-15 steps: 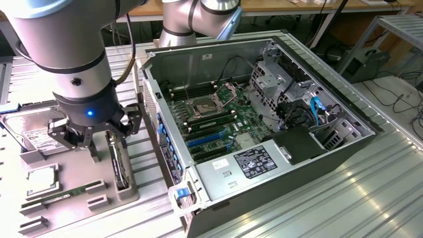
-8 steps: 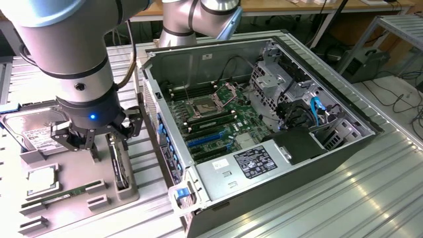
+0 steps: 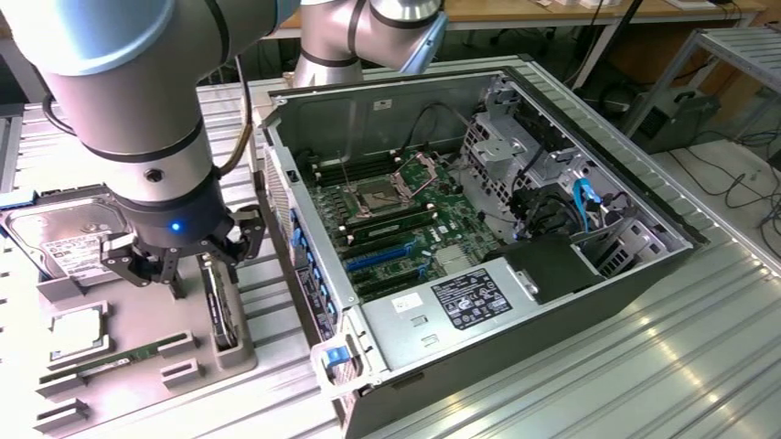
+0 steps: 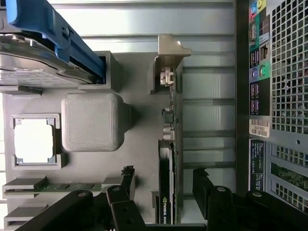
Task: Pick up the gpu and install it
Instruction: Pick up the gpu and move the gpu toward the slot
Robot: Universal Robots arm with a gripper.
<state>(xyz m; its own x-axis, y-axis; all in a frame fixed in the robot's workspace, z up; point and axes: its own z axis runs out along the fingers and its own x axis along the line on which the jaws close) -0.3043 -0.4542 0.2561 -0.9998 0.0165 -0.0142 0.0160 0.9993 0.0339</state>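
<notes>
End effector (image 4: 163, 174): I'm spread wide, one finger on each side of the gpu (image 4: 167, 154), touching neither face.
Gpu: on its long edge in my grey tray's (image 3: 134, 315) slot, pale bracket at one end.
Tray: also holds hard drive (image 3: 68, 233), processor (image 3: 80, 334) and memory stick (image 3: 123, 358).
Computer case (image 3: 488, 274): open, just beside the tray, toward the exterior view's right, on the table (image 3: 683, 366).
</notes>
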